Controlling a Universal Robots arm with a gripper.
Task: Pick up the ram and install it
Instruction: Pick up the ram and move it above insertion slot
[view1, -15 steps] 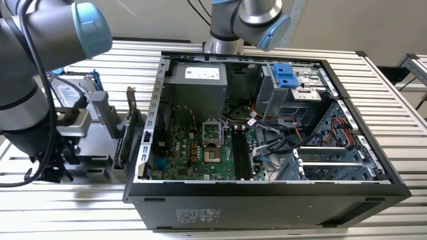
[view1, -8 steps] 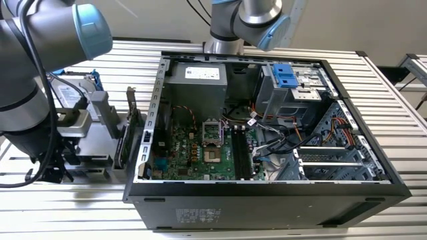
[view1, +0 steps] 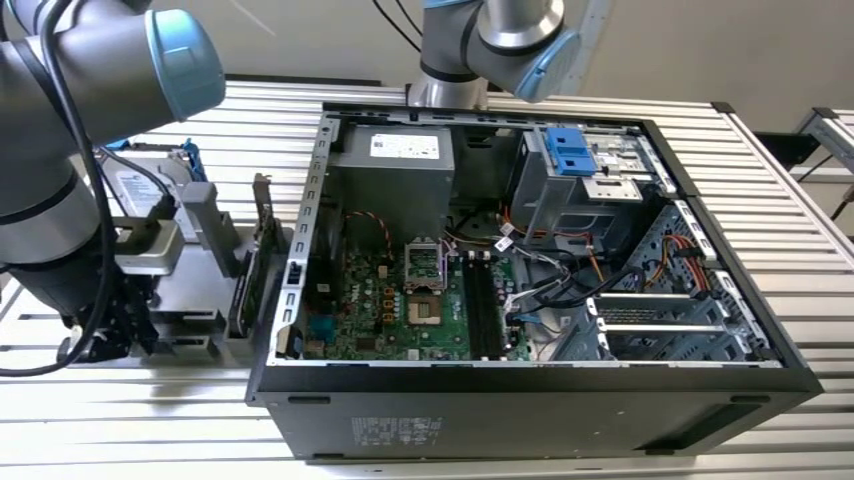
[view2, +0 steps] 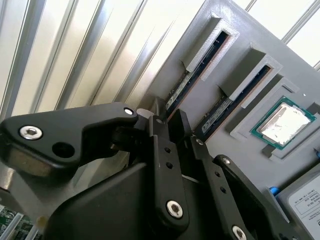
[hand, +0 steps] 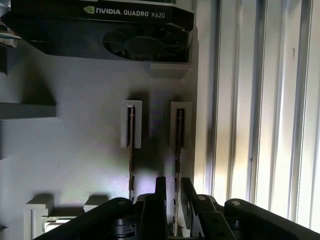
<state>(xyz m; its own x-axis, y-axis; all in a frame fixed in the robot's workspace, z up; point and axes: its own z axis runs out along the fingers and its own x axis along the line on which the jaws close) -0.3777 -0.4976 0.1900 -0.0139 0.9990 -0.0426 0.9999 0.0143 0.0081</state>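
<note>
The arm (view1: 54, 150) reaches down at the exterior view's left over a grey parts holder (view1: 200, 270) that sits on the slatted metal tabletop (view1: 160, 420), just beside the open computer case (view1: 534, 400).

In both wrist views the jaws are down at the holder and straddle the ram (hand: 178, 150), which stands on its edge in a slot of the holder. They are slightly open, one black finger on each side of the stick. In the first wrist view a thin gap shows between the stick and one finger, so they have hold of nothing. In the second wrist view the same stick (view2: 197, 75) runs from its slot bracket down between the fingertips.

A second memory stick (hand: 131, 150) stands parallel in the neighbouring slot, apart from the jaws. A processor (view2: 282, 122) lies flat in its own recess beyond that stick. A graphics card (hand: 125, 30) stands at the far end of the holder, and a hard drive (view2: 305, 200) lies near the processor.

Inside the case, the long memory slots (view1: 481, 300) on the motherboard sit just beside the processor socket (view1: 424, 262) (well apart from the arm)
</note>
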